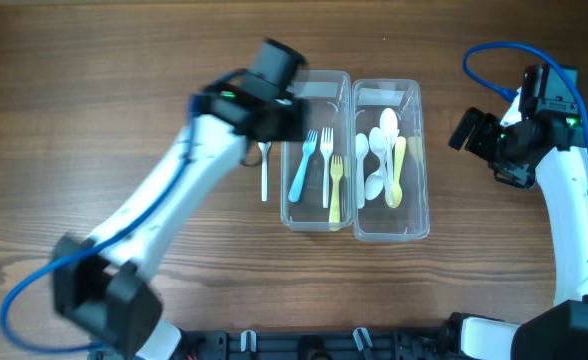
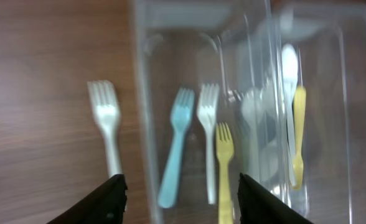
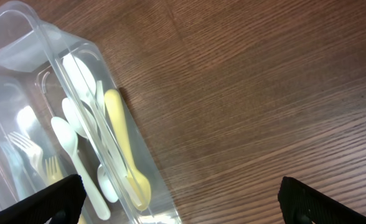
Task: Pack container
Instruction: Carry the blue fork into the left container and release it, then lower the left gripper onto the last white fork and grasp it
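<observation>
White fork (image 2: 108, 124) lies on the table (image 1: 94, 100), just outside the left container (image 2: 142, 124), long axis parallel to its wall. Left gripper (image 2: 180, 199) is nearer, wide and empty, centred over that wall; the fork sits off to its left. Right gripper (image 3: 180, 202) is wide, empty, well apart.

The blue fork (image 1: 302, 170), yellow fork (image 1: 335, 190) and seemingly white fork (image 1: 265, 172) contrast with the brown wood-grain table (image 1: 94, 100).

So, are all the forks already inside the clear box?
No, one white fork lies on the wooden table beside the fork container, outside its wall.
</observation>
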Available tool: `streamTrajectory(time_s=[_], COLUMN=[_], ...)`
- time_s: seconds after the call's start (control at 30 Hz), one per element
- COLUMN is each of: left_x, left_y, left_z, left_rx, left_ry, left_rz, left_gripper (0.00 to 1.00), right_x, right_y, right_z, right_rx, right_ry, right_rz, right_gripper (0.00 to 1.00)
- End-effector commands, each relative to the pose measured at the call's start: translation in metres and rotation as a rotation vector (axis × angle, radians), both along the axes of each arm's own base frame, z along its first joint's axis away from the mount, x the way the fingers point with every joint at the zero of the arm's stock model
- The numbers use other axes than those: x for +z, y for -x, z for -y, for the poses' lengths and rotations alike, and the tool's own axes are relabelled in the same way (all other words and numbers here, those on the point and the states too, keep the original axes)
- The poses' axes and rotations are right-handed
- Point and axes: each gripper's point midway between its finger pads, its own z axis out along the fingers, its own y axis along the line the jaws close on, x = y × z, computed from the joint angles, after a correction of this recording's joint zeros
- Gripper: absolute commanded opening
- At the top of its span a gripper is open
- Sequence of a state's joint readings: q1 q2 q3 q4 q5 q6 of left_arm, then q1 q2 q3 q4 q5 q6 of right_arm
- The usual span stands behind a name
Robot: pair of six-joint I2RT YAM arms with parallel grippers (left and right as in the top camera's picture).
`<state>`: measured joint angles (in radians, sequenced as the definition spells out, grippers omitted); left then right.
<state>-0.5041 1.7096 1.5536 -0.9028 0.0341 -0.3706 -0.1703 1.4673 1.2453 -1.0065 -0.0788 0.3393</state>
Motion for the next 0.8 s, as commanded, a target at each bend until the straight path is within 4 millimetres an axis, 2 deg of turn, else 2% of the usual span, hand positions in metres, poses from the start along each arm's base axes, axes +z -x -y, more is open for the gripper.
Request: streamTrajectory(time_s=[0.0,0.07,0.13,0.23,0.33,0.57,0.77], left_x=[0.019,0.0,-0.02,-0.065,-0.096,-0.152,-0.18], left_y=[-0.014,-0.016,-0.017,-0.016,-0.018,-0.021,-0.018], left_z=[-0.048,-0.065,-0.073,-0.07,-0.068,-0.064,-0.063], left_rx=[0.077,0.115,0.134,0.124,0.154,0.161,0.127], left_ry=[-0.076,-0.093,-0.107,-0.107,-0.112,-0.149,-0.18], left_rz=[0.057,0.006,-0.043,-0.131,-0.195,-0.284,-0.327], left_gripper=[0.64,0.66,0.66,0.64,0.63,0.59,0.58], right_x=[0.001,0.001,0.001,0.001,0.001,0.0,0.0], right_y=[-0.002,-0.002,-0.002,-0.002,-0.001,0.001,0.001], right_z=[-0.001,-0.001,-0.001,-0.001,-0.001,-0.001,-0.001], right_rx=[0.001,0.001,0.001,0.001,0.001,0.002,0.001], right_ry=[-0.007,-0.007,-0.007,-0.008,-0.008,-0.009,-0.009], right_rz=[0.005,0.007,0.007,0.006,0.001,-0.008,-0.005], right_gripper=[0.99,0.99,0.99,1.0,1.0,0.99,0.99])
